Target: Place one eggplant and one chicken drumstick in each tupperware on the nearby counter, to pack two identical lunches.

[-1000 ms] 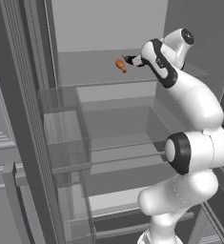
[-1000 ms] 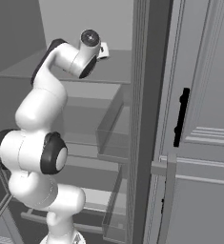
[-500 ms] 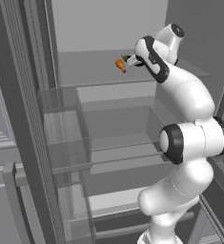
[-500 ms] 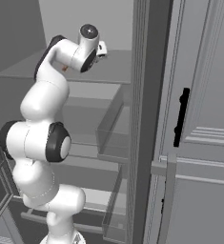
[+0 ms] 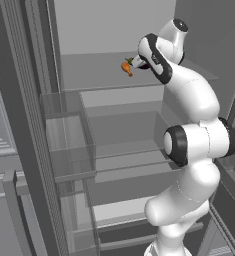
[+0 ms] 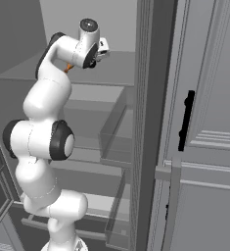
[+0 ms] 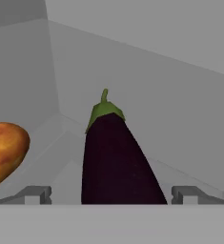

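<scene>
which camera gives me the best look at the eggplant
The hand view: the eggplant lies dead ahead between the open hand's fingertips, dark body and green stem plain. In the left base view I can't pick it out behind the hand.

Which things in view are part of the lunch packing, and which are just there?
For the job:
- eggplant, between the open pincer tips
- drumstick, beside it on the same shelf

Just there:
- clear door bins
- cabinet door with black handle
</scene>
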